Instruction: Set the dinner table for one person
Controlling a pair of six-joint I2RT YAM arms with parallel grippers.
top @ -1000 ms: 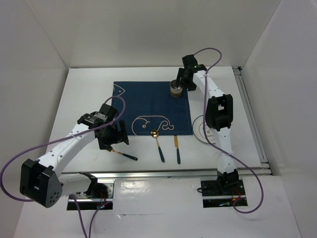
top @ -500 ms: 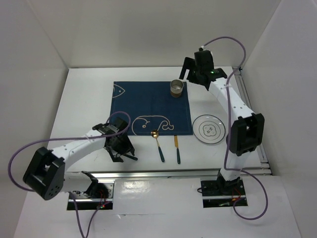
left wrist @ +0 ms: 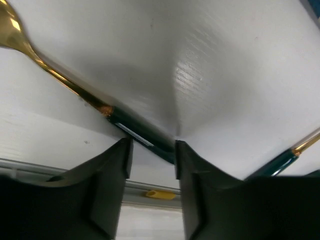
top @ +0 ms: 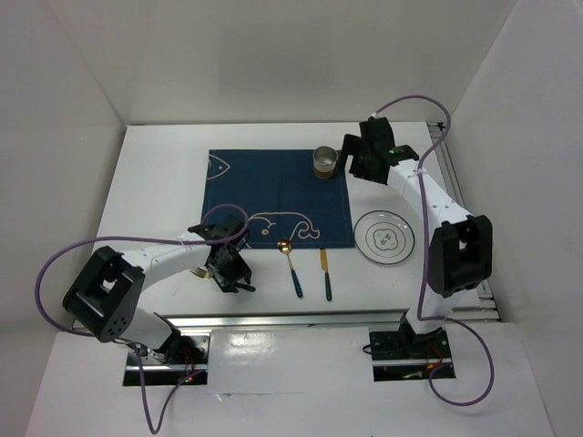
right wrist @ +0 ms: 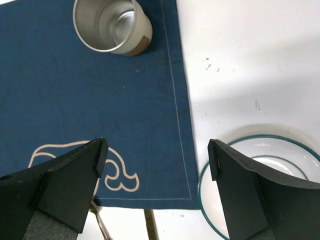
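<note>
On the white dinner table (top: 155, 182), near its front edge, lies a fork (top: 197, 271) with a gold head and a dark green handle. My left gripper (top: 232, 273) is down over that handle. In the left wrist view the fork (left wrist: 75, 87) runs diagonally, its handle passing between the fingertips of the left gripper (left wrist: 153, 150). The jaws stand half narrowed, with a gap showing. My right gripper (top: 357, 164) hangs wide open just right of the metal cup (top: 325, 162) and holds nothing. From the right wrist, the right gripper (right wrist: 157, 155) straddles the mat's right edge.
A dark blue placemat (top: 273, 182) with a whale outline bears the cup (right wrist: 111, 25). A gold spoon (top: 291, 264) and knife (top: 324, 273) lie below the mat. A glass plate (top: 384, 236) with a teal rim sits to its right. A metal rail (top: 319, 319) runs along the near edge.
The left gripper slid right along the fork to its handle and narrowed its jaws. The right gripper rose from the cup, opened wider and drew back to the right.
</note>
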